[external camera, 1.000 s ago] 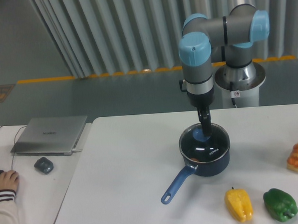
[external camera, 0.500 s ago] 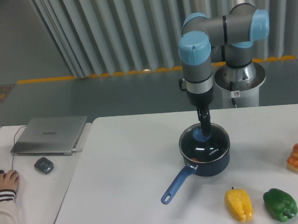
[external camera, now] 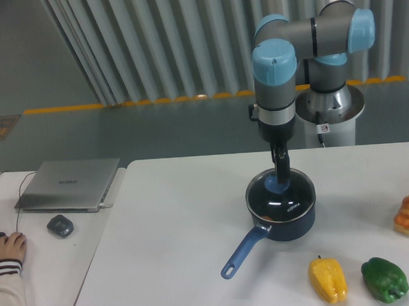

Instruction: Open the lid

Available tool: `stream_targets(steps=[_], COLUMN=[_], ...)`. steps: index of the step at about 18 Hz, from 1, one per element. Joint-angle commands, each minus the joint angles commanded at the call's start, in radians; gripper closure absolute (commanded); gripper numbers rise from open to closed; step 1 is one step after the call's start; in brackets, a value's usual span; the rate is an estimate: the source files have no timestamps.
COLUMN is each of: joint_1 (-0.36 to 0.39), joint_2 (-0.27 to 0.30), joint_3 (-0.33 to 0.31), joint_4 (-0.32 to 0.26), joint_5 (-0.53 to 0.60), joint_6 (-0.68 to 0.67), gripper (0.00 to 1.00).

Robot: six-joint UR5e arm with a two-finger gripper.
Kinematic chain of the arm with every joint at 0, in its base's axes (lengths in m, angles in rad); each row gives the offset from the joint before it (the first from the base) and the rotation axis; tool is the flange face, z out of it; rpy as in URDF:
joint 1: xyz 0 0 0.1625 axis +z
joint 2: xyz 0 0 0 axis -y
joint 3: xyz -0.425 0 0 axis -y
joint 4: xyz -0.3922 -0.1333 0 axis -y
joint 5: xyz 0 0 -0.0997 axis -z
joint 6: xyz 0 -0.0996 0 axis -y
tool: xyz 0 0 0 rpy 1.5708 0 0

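Lid (external camera: 282,198) on saucepan (external camera: 280,214) — gripper (external camera: 279,183) at knob.

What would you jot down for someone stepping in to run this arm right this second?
Gripper: down at the blue knob of the lid; whether it has closed on it cannot be seen from this view.
Lid: sits flat on the saucepan, mid-table, handle pointing toward the front left.
Done: the arm has reached the knob.
Left: confirm the grip, lift the lid off, set it on the table.
Nearby: yellow pepper and green pepper at front right, away from the pan.
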Motion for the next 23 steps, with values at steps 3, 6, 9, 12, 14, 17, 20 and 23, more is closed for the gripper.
stream_targets(steps=[3,6,9,12,14,17,20,23], joint_1=[-0.026,-0.032,-0.032,-0.034,-0.034,-0.034,-0.031,-0.025], joint_2=[-0.002,-0.005,-0.005,-0.005,-0.008,-0.006,-0.006,-0.003], joint_3=[-0.014,-0.012,-0.012,-0.014,-0.012,-0.008,0.000,0.002], joint_4=[0.005,0.008,0.008,0.008,0.011,0.011,0.011,0.009], joint_5=[0.064,0.068,0.066,0.066,0.065,0.063,0.048,0.029], joint_6=[-0.002,-0.011,-0.011,-0.015,-0.018,-0.017,-0.015,-0.014], gripper=[0.00,0.00,0.00,0.00,0.00,0.00,0.00,0.00])
